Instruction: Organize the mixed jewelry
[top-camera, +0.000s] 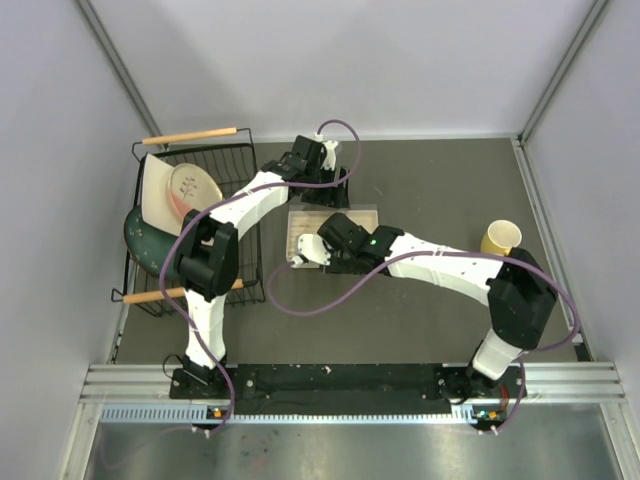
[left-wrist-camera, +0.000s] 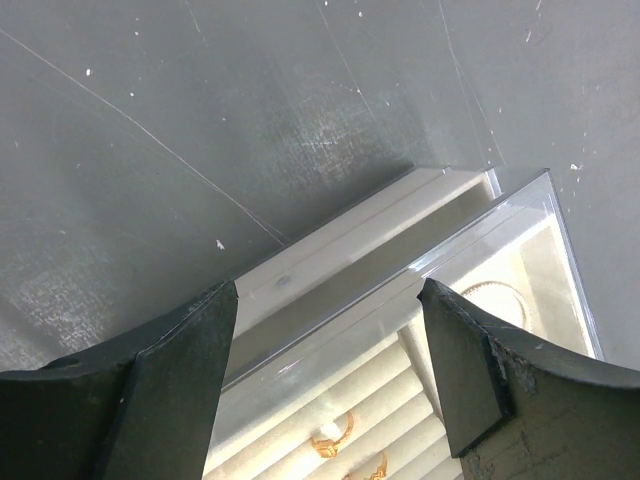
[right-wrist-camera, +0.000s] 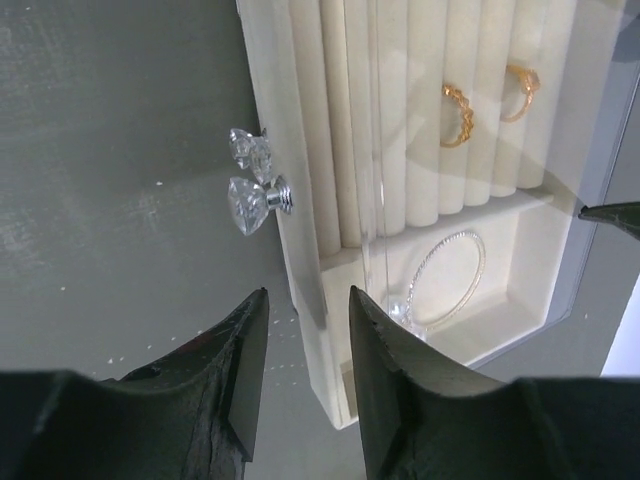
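The beige slotted tray box (top-camera: 352, 216) sits mid-table under a clear lid (right-wrist-camera: 371, 150). Two gold rings (right-wrist-camera: 457, 115) (right-wrist-camera: 521, 92) stand in its slots. The silver bracelet hoop (right-wrist-camera: 446, 279) lies in the box's flat compartment. The left wrist view also shows two rings (left-wrist-camera: 335, 435) (left-wrist-camera: 371, 466) and part of the hoop (left-wrist-camera: 497, 294). My left gripper (left-wrist-camera: 328, 295) is open above the box's far edge and lid (top-camera: 333, 190). My right gripper (right-wrist-camera: 307, 292) is open, its jaws either side of the box's knob-side wall (top-camera: 303, 255), below a crystal knob (right-wrist-camera: 250, 198).
A yellow cup (top-camera: 500, 238) stands at the right. A black wire dish rack (top-camera: 235, 160) with a plate (top-camera: 190, 190) and a green bowl (top-camera: 142, 238) stands at the left, close to the left arm. Grey walls enclose the table.
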